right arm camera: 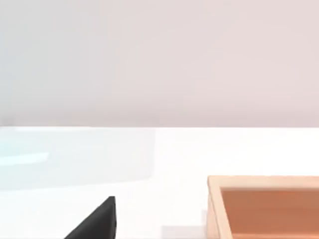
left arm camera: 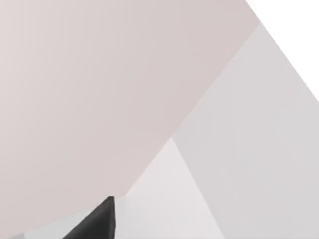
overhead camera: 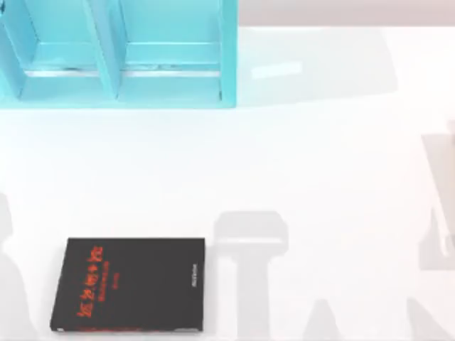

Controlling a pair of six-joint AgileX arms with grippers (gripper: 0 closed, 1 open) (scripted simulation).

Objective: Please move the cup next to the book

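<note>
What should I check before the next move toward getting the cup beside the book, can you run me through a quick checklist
1. Book located: ok. The book lies flat at the near left of the white table, cover up.
2. Cup located: cannot tell. These views give no position for it.
3. Landing spot beside the book: ok. The table surface to the book's right is bare, crossed by grey shadows.
4. Obstacles: ok. The turquoise shelf unit stands at the far left, well apart from the book; a wooden box appears in the right wrist view.
5. Gripper state: cannot tell. Each wrist view has just one dark finger tip.
</note>
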